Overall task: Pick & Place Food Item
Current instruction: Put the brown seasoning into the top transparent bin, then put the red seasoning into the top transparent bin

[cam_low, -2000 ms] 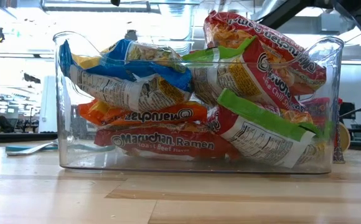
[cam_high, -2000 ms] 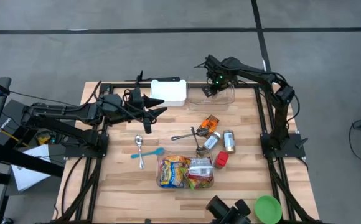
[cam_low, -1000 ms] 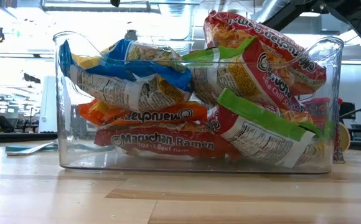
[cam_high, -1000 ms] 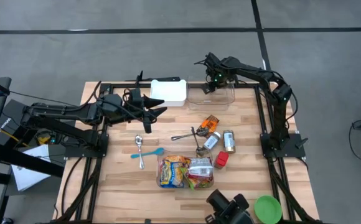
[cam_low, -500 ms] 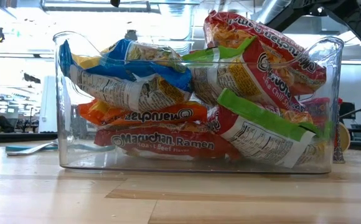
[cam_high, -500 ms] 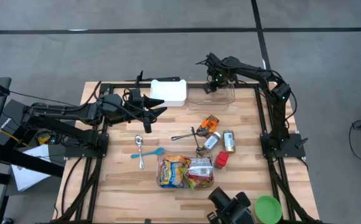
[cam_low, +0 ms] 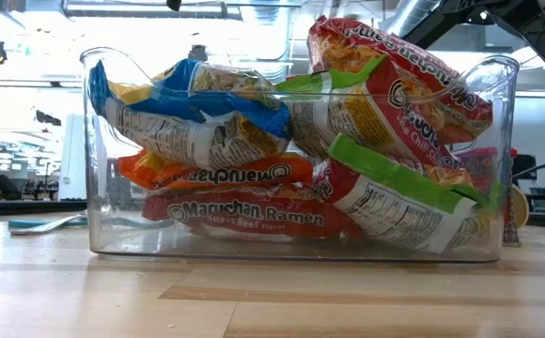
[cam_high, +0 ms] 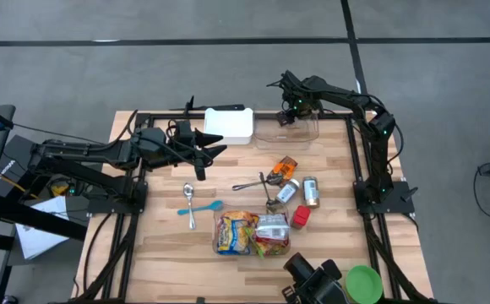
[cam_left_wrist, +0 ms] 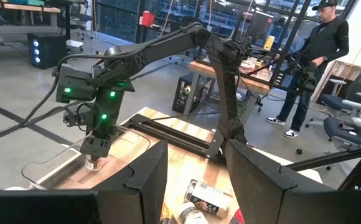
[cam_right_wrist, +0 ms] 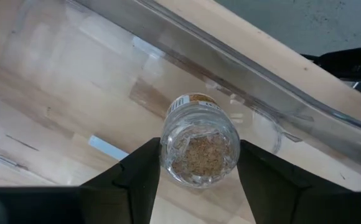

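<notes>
Your right gripper, clamped on the little jar, hangs over the clear bin; next, lower it and let go.

wooden slat table with black frame rails. far edge: white container, just beside it a clear bin. middle: metal spoon crossing a teal spoon; right of those an orange packet, dark utensils, two small jars, red item. near edge: clear tub of ramen packs, also. green lid at the near right corner; can't tell if it's on the wood.
</notes>
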Action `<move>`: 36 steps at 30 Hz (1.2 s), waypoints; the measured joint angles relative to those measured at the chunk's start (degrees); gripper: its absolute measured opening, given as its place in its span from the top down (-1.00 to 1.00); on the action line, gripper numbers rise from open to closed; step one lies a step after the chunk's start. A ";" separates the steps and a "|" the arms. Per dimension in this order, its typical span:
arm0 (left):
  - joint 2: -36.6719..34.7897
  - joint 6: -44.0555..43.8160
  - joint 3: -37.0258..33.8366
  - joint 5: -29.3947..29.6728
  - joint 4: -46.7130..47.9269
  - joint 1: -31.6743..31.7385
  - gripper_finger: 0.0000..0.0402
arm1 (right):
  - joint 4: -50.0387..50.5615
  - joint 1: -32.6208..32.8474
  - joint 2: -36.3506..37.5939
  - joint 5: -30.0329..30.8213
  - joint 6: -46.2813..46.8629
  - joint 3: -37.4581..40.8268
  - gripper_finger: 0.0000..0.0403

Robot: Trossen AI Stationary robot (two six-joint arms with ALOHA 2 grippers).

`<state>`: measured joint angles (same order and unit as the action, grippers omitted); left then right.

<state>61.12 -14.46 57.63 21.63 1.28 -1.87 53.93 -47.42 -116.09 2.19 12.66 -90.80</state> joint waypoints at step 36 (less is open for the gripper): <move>0.00 -0.88 0.01 -0.02 0.03 -1.60 0.21 | 10.22 17.67 21.13 1.73 3.24 0.00 -0.06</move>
<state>61.12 -15.34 57.63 21.61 1.31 -3.47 64.15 -29.75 -94.97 3.92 15.90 -90.80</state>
